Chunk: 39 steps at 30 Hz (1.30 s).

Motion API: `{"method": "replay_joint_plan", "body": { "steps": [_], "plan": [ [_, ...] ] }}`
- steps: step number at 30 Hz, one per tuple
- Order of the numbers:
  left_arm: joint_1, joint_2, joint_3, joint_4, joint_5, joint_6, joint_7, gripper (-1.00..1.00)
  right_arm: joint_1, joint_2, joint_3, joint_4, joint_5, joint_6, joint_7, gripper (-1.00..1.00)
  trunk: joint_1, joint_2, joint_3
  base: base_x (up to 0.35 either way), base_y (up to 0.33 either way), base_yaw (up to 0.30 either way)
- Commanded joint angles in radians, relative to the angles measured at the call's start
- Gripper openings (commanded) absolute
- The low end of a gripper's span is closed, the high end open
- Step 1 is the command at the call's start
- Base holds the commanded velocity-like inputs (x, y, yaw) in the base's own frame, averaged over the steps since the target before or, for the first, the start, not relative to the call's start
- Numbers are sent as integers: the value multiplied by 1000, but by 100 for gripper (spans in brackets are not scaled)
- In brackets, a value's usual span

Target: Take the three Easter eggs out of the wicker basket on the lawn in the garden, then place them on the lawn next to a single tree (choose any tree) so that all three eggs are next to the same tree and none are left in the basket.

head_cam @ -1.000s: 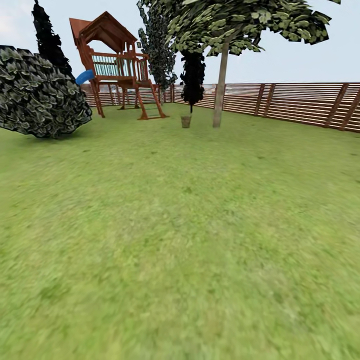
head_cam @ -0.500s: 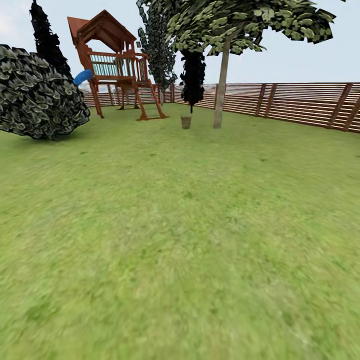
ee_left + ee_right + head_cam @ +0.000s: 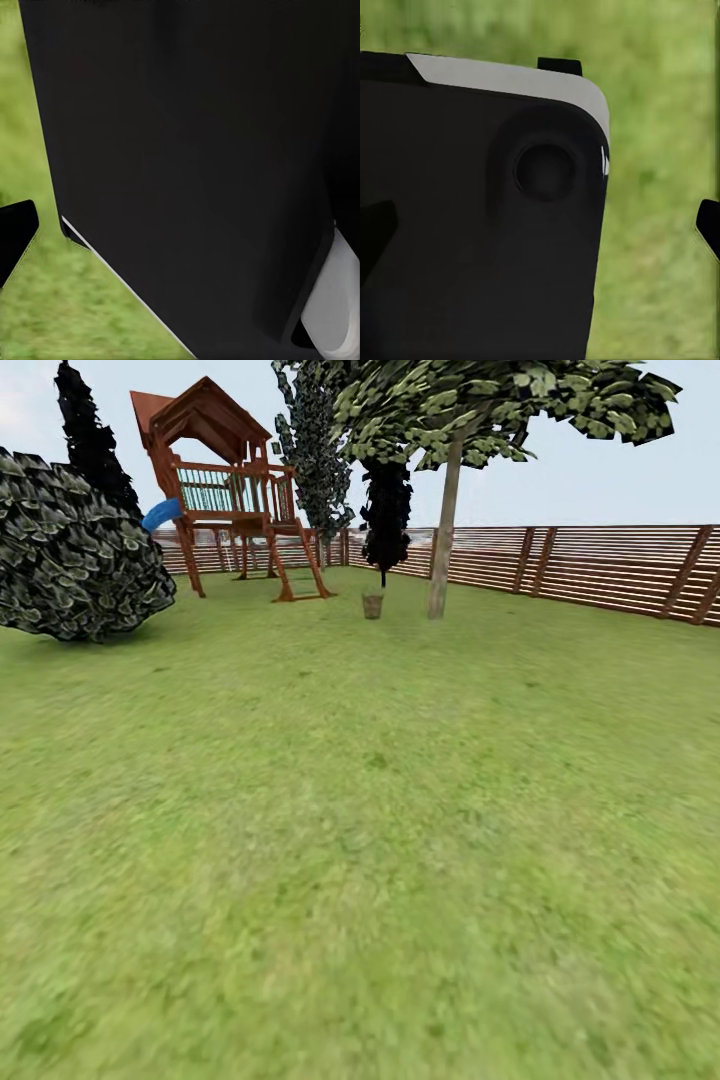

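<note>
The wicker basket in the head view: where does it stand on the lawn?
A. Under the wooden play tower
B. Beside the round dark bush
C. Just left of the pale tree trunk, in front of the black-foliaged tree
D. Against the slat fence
C: the wicker basket stands on the lawn just left of the pale trunk of the tree, with the black-foliaged tree behind it.

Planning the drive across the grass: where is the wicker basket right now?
In the head view, the wicker basket stands far ahead on the lawn, just left of the pale tree trunk, right of the playset.
</note>
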<state>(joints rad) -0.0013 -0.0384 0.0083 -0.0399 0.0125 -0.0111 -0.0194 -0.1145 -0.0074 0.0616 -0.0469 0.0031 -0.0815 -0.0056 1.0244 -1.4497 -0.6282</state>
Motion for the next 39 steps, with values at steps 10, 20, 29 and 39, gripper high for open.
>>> {"method": "replay_joint_plan", "body": {
  "steps": [10,20,29,39],
  "plan": [
    [0,0,-1,0,0,-1,-2,100,-1,0,6,1,0,-3,-1,100,1,0,-1,340,0,0],
    [0,0,-1,0,0,-1,-2,100,-1,5,7,1,4,-3,-1,100,1,0,-1,340,0,0],
    [1,5,-7,-20,1,-3,-5,100,-11,6,18,7,9,-7,-3,100,1,0,-1,76,0,0],
    [0,26,-4,-34,3,-3,-6,100,-13,7,18,7,11,-9,-4,100,1,0,-1,205,0,0]
  ]
}}
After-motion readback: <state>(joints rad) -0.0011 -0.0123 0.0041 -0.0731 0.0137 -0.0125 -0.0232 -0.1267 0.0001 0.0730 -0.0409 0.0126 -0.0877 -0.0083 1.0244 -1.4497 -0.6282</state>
